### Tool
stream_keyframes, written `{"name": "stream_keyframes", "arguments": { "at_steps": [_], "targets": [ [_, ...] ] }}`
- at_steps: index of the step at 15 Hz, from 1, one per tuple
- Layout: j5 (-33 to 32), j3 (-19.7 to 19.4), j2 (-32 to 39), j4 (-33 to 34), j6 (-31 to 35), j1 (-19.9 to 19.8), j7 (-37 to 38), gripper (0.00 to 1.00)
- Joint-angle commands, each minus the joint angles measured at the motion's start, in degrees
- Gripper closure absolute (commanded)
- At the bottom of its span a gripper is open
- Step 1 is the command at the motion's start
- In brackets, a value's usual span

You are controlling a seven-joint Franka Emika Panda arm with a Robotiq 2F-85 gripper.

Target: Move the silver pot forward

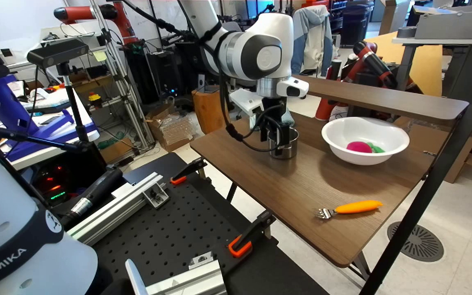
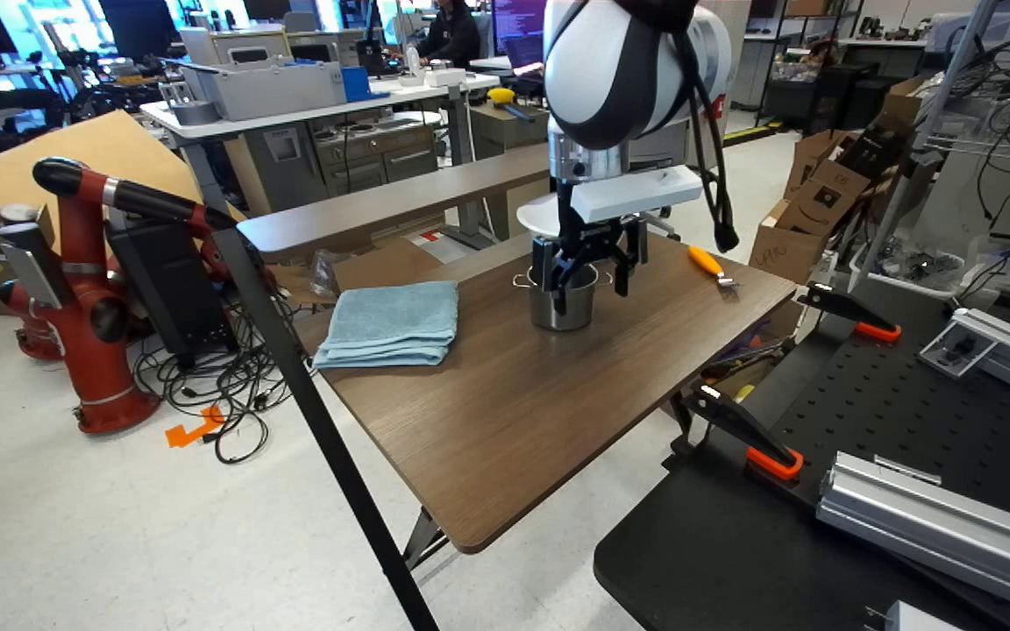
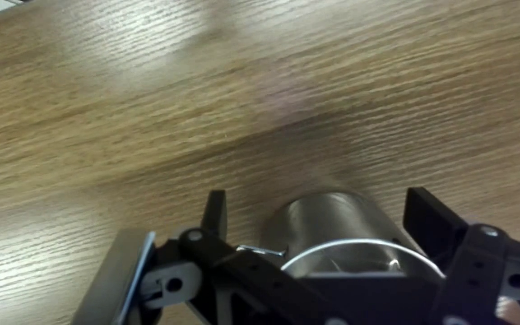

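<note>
The silver pot (image 1: pixel 287 152) stands upright on the brown table in both exterior views (image 2: pixel 580 310). It has small wire side handles. My gripper (image 1: pixel 275 141) is lowered over it, fingers pointing down; it also shows in an exterior view (image 2: pixel 591 294). In the wrist view the open fingers (image 3: pixel 316 198) stand on either side of the pot (image 3: pixel 332 219). A gap shows at the left finger, where a wire handle sticks out. The right finger is close to the wall; whether it touches is unclear. The gripper's body hides much of the pot's opening.
A white bowl (image 1: pixel 365 141) with pink and green contents stands beside the pot. A fork with an orange handle (image 1: pixel 359 207) lies near the table's end. A folded blue towel (image 2: pixel 389 324) lies on the pot's other side. A raised shelf (image 1: pixel 383 98) runs along the table's far edge.
</note>
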Motion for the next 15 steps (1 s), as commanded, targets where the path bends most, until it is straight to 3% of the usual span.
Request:
{"name": "stream_keyframes", "arguments": {
  "at_steps": [1, 15],
  "targets": [
    [0.8, 0.1, 3.4, 4.3, -0.4, -0.4, 0.0, 0.0],
    [2.1, 0.4, 8.3, 18.1, -5.5, -0.3, 1.3, 0.0]
  ]
}}
